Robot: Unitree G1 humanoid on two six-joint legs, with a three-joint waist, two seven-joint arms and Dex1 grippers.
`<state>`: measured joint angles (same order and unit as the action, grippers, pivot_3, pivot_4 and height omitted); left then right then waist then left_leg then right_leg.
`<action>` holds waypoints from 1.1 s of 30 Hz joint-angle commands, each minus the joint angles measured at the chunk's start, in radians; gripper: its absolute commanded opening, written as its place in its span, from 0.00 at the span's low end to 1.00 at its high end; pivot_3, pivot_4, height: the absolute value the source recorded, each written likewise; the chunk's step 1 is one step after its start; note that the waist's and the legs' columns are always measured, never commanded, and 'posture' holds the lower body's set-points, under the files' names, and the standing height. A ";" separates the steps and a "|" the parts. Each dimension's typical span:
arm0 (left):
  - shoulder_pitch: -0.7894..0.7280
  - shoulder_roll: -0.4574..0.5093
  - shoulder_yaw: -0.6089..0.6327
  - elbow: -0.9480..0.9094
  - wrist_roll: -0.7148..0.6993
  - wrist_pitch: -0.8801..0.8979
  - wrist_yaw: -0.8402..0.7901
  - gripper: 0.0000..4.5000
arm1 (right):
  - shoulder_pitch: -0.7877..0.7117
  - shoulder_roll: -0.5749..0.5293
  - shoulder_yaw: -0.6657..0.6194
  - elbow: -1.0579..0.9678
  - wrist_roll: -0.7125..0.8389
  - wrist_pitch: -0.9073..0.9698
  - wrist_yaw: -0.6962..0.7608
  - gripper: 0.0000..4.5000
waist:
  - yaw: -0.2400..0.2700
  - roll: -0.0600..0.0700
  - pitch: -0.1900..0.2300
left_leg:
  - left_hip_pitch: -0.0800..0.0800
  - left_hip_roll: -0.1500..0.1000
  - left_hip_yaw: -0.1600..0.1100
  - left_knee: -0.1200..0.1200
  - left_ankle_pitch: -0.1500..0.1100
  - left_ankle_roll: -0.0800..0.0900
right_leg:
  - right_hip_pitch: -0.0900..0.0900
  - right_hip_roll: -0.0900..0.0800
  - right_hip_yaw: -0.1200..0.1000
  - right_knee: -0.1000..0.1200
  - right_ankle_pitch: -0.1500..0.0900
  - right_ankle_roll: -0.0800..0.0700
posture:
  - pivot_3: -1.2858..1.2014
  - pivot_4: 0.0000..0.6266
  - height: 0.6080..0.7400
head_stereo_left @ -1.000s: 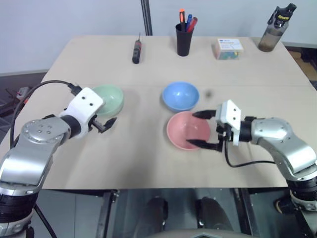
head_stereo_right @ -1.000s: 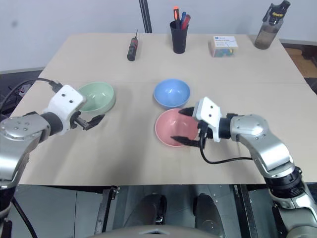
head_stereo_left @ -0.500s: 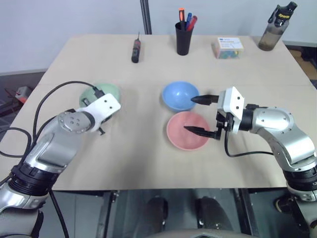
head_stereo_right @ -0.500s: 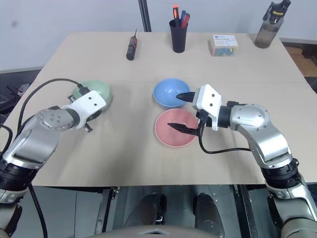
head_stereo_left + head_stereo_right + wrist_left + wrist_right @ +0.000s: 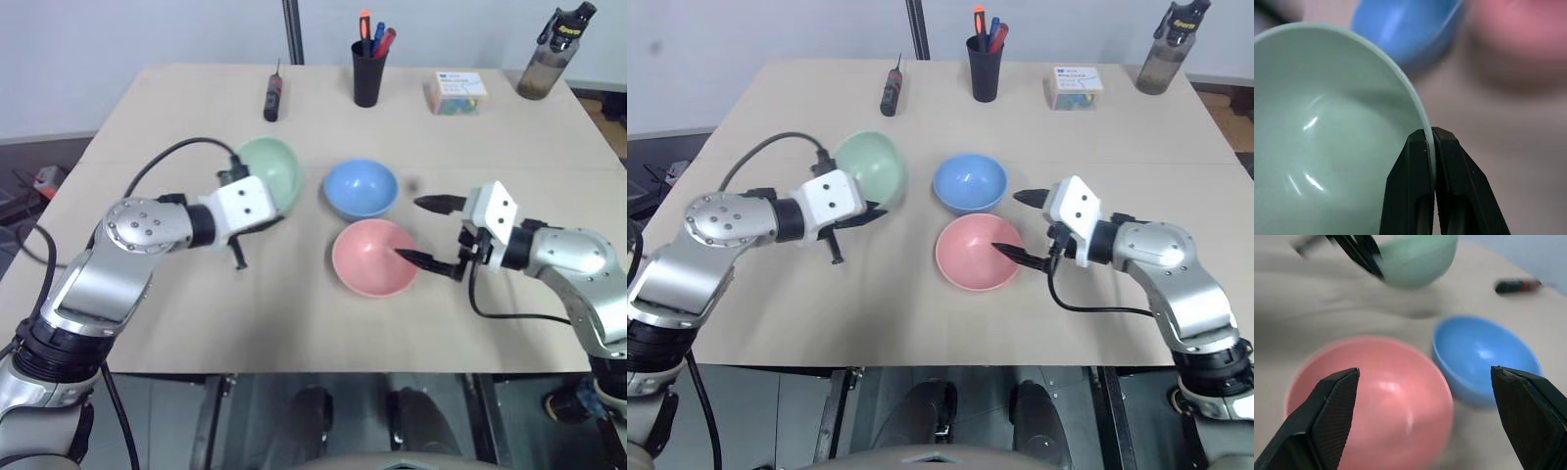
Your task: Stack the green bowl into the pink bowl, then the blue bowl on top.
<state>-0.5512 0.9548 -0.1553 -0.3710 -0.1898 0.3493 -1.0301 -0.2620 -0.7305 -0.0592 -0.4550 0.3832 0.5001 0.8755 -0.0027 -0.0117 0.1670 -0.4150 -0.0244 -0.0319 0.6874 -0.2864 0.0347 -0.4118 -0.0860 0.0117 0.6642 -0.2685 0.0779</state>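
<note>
Now left pincer clamps green bowl rim, bowl tilted; right pincer open beside pink bowl.

Green bowl tilted, lifted.

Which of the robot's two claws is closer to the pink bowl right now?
The right gripper: open, one finger over the pink bowl's rim. The left gripper holds the green bowl off to the side.
</note>
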 commanded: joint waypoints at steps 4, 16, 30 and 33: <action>-0.130 -0.139 -0.086 0.112 -0.042 -0.294 -0.210 0.02 | 0.148 -0.067 -0.201 -0.122 0.071 0.037 -0.011 1.00 | -0.002 0.001 0.000 | 0.001 0.000 0.002 0.001 0.000 0.000 | 0.001 0.001 0.002 0.001 0.000 0.000 | 0.52 0.24 1.00; -0.220 -0.247 -0.127 0.267 -0.045 -0.421 -0.370 0.46 | 0.243 -0.050 -0.247 -0.273 0.139 0.106 -0.120 1.00 | -0.011 0.000 0.000 | 0.002 0.000 0.001 0.007 0.000 0.001 | 0.001 0.002 0.002 0.007 0.000 0.000 | 0.52 0.24 1.00; -0.517 -0.186 -0.182 0.880 0.406 -0.731 -0.132 0.62 | 0.173 -0.034 -0.205 -0.225 0.166 0.081 -0.147 1.00 | -0.007 0.000 0.000 | 0.002 -0.002 -0.001 0.015 -0.003 0.005 | 0.004 0.004 0.001 0.013 0.000 0.000 | 0.52 0.24 1.00; -0.560 -0.249 -0.204 0.995 0.451 -0.798 -0.085 0.62 | 0.181 -0.038 -0.218 -0.232 0.165 0.078 -0.149 1.00 | -0.003 -0.001 0.000 | 0.000 -0.003 -0.001 0.016 -0.001 0.002 | 0.003 0.003 0.000 0.013 0.000 0.001 | 0.52 0.24 1.00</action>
<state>-1.0651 0.7310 -0.3505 0.5772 0.2355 -0.3926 -1.1572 -0.0783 -0.7640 -0.2489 -0.6606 0.5377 0.5993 0.7337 -0.0062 -0.0124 0.1673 -0.4149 -0.0274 -0.0333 0.7031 -0.2871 0.0367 -0.4090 -0.0831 0.0117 0.6769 -0.2688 0.0786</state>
